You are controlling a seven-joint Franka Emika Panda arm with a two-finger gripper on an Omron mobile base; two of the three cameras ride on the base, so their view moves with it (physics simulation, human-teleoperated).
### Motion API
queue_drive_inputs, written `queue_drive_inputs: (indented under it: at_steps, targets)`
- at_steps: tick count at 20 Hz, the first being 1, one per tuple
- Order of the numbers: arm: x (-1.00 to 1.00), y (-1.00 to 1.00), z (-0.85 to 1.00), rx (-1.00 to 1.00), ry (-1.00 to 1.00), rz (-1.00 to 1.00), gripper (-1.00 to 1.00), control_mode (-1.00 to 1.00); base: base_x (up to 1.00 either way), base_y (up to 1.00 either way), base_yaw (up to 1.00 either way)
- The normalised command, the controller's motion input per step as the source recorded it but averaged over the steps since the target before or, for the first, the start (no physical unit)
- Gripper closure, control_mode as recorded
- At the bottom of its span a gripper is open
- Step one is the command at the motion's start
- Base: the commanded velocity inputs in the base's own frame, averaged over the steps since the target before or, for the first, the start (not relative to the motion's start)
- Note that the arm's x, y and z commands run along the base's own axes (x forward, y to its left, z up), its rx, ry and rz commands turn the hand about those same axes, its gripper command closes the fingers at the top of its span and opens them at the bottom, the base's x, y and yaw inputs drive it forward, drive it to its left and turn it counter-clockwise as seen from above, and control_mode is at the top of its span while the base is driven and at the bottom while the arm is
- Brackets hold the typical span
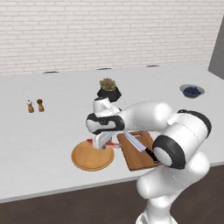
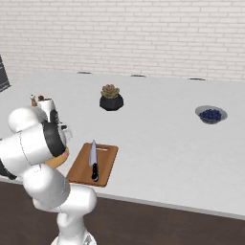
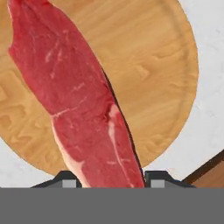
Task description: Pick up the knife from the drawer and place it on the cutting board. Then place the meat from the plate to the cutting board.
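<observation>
Hand view: my fingers hold the meat above the plate; knife on cutting board.

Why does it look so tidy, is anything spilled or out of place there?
Nothing stands out. The knife lies flat on the board, the meat is held above the plate, and the bowl and plant stand upright.
</observation>
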Motion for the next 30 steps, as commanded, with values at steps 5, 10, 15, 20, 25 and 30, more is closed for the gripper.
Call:
queue_drive_inputs:
  at_steps: [5, 10, 15, 20, 25, 30]
  targets:
    - [0.0, -0.86, 0.04, 0.02, 0.0, -0.25, 1.0, -1.0, 0.0, 0.0, 0.0]
    - [0.0, -0.69, 0.0, 0.0, 0.0, -0.25, 1.0, -1.0, 0.0, 0.0, 0.0]
    - [0.0, -0.5, 0.0, 0.0, 0.0, -0.25, 1.0, -1.0, 0.0, 0.0, 0.0]
    - [0.0, -0.13, -0.04, 0.0, 0.0, -0.21, 1.0, -1.0, 0.0, 0.0, 0.0]
    - [0.0, -0.19, -0.2, 0.0, 0.0, -0.2, 1.0, -1.0, 0.0, 0.0, 0.0]
    - [0.0, -0.19, -0.18, 0.0, 0.0, -0.16, 1.0, -1.0, 0.0, 0.0, 0.0]
